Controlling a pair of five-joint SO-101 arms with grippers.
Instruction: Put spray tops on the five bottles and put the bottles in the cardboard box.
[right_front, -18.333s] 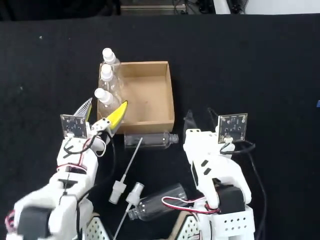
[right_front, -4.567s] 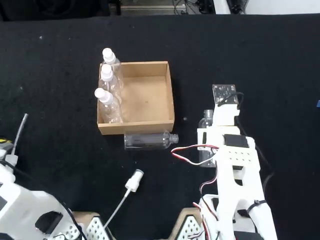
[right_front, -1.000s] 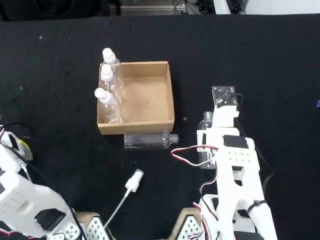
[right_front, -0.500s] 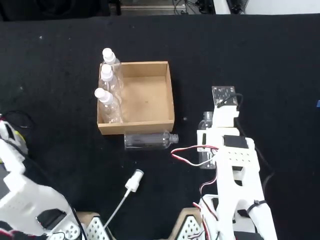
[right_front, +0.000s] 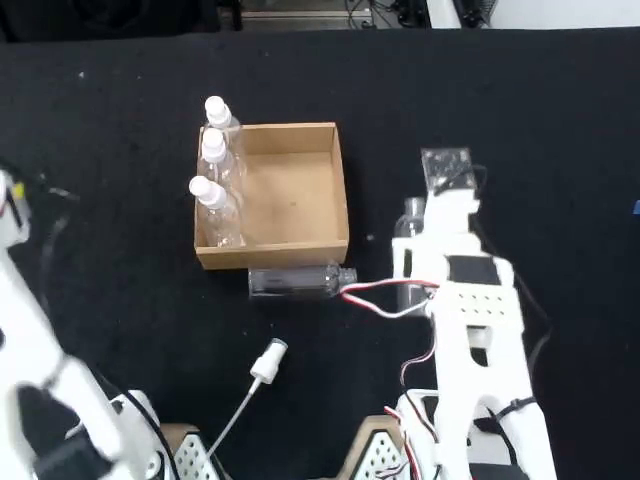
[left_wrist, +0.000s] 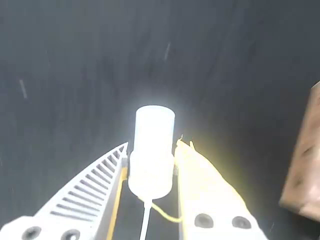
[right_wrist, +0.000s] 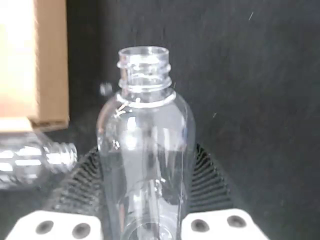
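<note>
Inside the box (right_front: 275, 255) three capped bottles (right_front: 215, 215) are standing, right gripper (right_wrist: 145, 170) clamping a bare bottle (right_wrist: 145, 115), left gripper (left_wrist: 152, 146) a spray top (left_wrist: 154, 125).

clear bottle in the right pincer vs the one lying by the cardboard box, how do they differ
The gripped clear plastic bottle sits in the right pincer; the loose clear plastic bottle lies on its side. The gripped one is apart from the brown cardboard box; the loose one runs along its wall. Both lack spray tops.
</note>
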